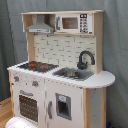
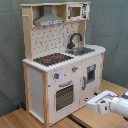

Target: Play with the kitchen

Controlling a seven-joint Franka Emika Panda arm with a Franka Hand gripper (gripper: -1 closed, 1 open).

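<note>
At twelve o'clock from the arm, the kitchen (image 2: 62,60) is standing upright on the desk (image 2: 20,120) against a grey curtain (image 2: 112,25), its hob (image 2: 52,59), sink (image 2: 80,50) and faucet (image 2: 74,39) on top. Low at five o'clock in the second exterior view, the gripper (image 2: 94,105) is hovering before the fridge door, apart from it; whether its jaws are spread, I cannot tell.

open floor (image 2: 30,120) before kitchen (image 2: 60,75), faucet (image 2: 75,40) overhanging sink (image 2: 80,50)
</note>
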